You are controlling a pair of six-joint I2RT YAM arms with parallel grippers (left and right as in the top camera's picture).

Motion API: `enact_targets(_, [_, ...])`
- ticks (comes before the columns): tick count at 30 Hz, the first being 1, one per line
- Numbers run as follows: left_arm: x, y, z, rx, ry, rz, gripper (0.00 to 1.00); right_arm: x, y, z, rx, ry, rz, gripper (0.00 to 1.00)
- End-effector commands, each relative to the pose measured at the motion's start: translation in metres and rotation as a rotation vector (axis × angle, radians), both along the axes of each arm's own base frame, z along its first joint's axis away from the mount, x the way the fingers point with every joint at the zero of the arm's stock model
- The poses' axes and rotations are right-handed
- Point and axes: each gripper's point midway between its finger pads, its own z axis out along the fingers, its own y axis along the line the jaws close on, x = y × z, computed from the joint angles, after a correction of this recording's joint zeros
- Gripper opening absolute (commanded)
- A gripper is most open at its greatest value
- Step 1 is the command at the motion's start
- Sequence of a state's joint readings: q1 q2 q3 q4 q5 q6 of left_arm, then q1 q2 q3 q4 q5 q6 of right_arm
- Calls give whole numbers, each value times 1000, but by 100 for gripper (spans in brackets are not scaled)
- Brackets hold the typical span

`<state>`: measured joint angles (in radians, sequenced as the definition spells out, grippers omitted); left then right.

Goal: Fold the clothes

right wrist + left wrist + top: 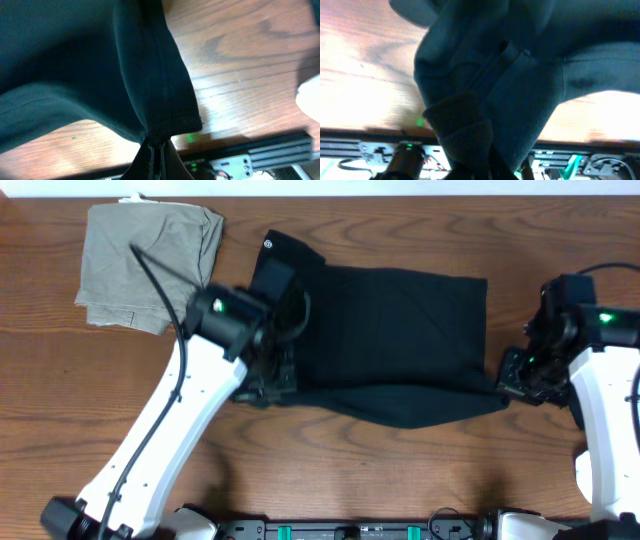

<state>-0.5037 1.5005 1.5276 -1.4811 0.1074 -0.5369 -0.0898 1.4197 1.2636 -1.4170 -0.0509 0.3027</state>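
ok so the black shirt (400,330) is lying spread out around the middle of the desk (400,480), mostly flat, with its little round white logo (268,246) sitting up at the shirt's 11 o'clock corner. Both arms are hanging on to it down at the low edge. The left claw (272,380) is clenching the fabric at the shirt's 8 o'clock corner. In the left wrist view the cloth is bunching up and draping right over the fingers, so you're barely seeing the fingers themselves, just folds and a seam running up away from the pinch. The right claw (156,152) is doing the same thing over at the 4 o'clock corner: its fingers are pinching tight on the hemmed corner of the shirt, and the hem is rising straight up out of the pinch with the rest of the cloth sagging off toward 9 o'clock. From overhead there's a long crease running between the two claws, and a flap of fabric is bulging out below it toward 6 o'clock, hanging above the wood. Off at the desk's 10 o'clock an olive-khaki garment (150,265) is sitting folded, apart from the shirt, with the left arm's cable crossing over it
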Motion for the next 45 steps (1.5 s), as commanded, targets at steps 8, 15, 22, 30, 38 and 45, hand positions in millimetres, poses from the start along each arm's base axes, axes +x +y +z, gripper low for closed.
enact_targets(8, [-66,-2,-70,-54,166,49,6,-20,2,-35,18,73,-73,1])
enact_targets(15, [-100,-18,-100,-49,250,36,6,-21,-15,-36,-14,75,-206,1])
enact_targets(22, [-129,-11,-128,61,290,128,6,-28,-34,-35,-9,88,-306,1])
enact_targets(30, [-129,8,-137,135,273,149,6,-35,-44,-35,-16,109,-350,1])
enact_targets(38, [-123,16,-137,157,258,172,8,-45,-43,-34,-21,147,-341,2])
enact_targets(45, [-137,-3,-135,84,324,173,6,-46,-44,-25,-37,104,-406,1])
